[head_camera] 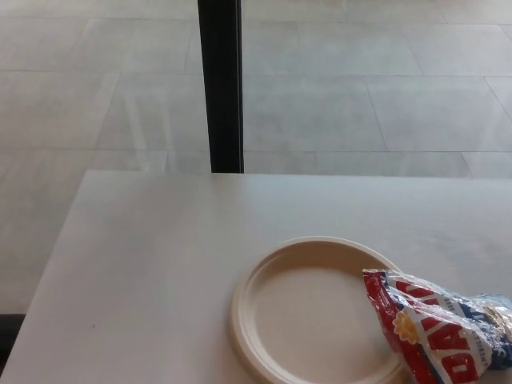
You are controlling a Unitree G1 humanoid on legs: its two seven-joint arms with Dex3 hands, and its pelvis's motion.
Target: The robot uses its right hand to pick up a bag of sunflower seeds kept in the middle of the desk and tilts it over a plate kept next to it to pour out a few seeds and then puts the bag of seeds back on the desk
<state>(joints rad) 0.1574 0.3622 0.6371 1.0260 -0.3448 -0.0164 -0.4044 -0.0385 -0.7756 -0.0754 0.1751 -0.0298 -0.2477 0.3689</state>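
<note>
— Bag point(444, 332) of seeds, where does it lie in the head view?

— At the lower right of the desk point(152, 272), on its side. Its red end lies over the right rim of the plate point(276, 264); the rest is on the desk, beside the plate.

— And the hands?

— No hand shows in this view, left or right, so I cannot say how far the bag is from the right hand, or if the fingers are open or closed.
</note>
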